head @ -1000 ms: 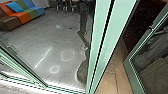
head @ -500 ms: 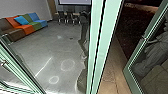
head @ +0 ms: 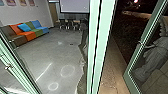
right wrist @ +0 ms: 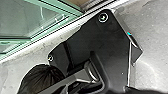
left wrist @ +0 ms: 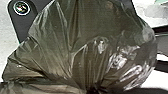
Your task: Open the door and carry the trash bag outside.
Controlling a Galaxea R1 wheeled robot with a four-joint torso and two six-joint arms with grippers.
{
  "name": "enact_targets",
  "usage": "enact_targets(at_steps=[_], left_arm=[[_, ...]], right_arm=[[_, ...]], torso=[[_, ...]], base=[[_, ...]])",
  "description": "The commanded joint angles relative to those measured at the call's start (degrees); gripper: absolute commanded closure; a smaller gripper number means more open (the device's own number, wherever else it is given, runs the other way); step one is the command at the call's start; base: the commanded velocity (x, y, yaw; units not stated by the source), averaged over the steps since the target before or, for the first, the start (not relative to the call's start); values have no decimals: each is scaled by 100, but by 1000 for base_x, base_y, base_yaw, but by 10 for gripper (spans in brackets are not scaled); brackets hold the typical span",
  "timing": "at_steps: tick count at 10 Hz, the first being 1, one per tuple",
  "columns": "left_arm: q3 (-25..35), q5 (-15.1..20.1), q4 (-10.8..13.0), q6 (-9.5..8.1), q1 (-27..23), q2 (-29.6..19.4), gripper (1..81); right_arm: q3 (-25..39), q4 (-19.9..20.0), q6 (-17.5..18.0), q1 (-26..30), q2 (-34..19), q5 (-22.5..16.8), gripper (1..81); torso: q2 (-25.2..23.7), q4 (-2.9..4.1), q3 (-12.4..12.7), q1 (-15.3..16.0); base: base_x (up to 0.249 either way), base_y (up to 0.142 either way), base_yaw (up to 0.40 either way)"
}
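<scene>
Green-framed glass takes up much of the head view: a thick post (head: 96, 47) near the middle, a framed panel with a handle (head: 8, 67) on the left, and an angled glass door (head: 133, 65) on the right. In the left wrist view the dark, shiny trash bag (left wrist: 85, 40) is large and close, its folds gathered tightly at my left gripper (left wrist: 96, 89), which is shut on it. Part of the bag (right wrist: 37, 78) shows in the right wrist view too, beside the robot's jointed bar.
A tan paved path (head: 112, 67) runs beyond the post, beside dark ground (head: 127, 30). Through the glass are a grey floor (head: 45, 55), a colourful sofa (head: 30, 32), chairs (head: 71, 25) and a screen (head: 74, 6). At the top left, a green door frame (right wrist: 57, 30) crosses the right wrist view.
The head camera has tilted upward, bringing the screen, wall pictures and more of the dark ground outside into view. The post's place in the picture has shifted slightly left.
</scene>
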Motion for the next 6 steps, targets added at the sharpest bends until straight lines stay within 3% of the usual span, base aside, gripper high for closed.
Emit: enact_targets(at_steps=[1,6], left_arm=[[4,360,28,-10,-220,-26,811],[-267,396,28,-10,-379,9,811]], right_arm=[[-559,-124,-46,-364,471,-67,10],[-2410,-309,-46,-514,1848,-59,10]], torso=[[0,0,2,0],[-2,0,2,-2]], base=[[0,0,0],[0,0,0]])
